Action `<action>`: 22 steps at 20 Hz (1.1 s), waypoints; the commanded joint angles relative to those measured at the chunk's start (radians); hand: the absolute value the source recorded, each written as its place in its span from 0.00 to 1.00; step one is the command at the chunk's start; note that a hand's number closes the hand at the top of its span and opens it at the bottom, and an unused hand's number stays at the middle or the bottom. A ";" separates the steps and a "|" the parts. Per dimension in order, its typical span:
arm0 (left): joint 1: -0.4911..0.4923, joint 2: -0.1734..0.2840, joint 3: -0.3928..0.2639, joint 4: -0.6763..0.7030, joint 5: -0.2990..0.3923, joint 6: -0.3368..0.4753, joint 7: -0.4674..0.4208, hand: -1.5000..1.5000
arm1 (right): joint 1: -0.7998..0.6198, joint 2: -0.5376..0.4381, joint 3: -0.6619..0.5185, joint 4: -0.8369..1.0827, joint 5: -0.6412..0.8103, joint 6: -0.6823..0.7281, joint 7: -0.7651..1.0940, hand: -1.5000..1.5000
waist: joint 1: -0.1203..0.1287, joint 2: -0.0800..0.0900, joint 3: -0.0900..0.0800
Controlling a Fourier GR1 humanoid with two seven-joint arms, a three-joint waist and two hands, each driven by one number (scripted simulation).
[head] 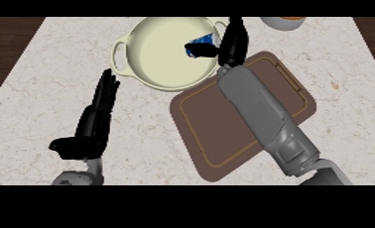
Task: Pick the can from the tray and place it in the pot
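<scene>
Fingers of right hand [223, 43] open, can [204, 41] lying in pot [157, 53] interior at 3 o'clock rim. Tray [219, 133] bare. Left hand [93, 118] straight-fingered, resting, 9 o'clock.

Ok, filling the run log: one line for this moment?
stage: placed | right hand: open, can lying in pot | tray: no can | left hand: open, resting
</scene>
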 commanded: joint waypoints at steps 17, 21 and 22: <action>0.013 0.051 0.087 -0.020 0.042 -0.054 0.026 0.50 | 0.099 -0.105 -0.335 0.164 -0.187 0.185 -0.615 0.00 | -0.041 -0.017 -0.002; -0.013 0.014 0.061 -0.023 0.016 -0.021 0.040 0.50 | 0.083 -0.081 -0.408 0.164 -0.235 0.108 -0.661 0.00 | -0.038 -0.015 -0.001; -0.004 -0.012 0.041 0.019 -0.012 0.001 0.010 0.50 | 0.133 -0.145 -0.405 0.099 -0.248 0.185 -0.634 0.00 | -0.052 -0.020 -0.002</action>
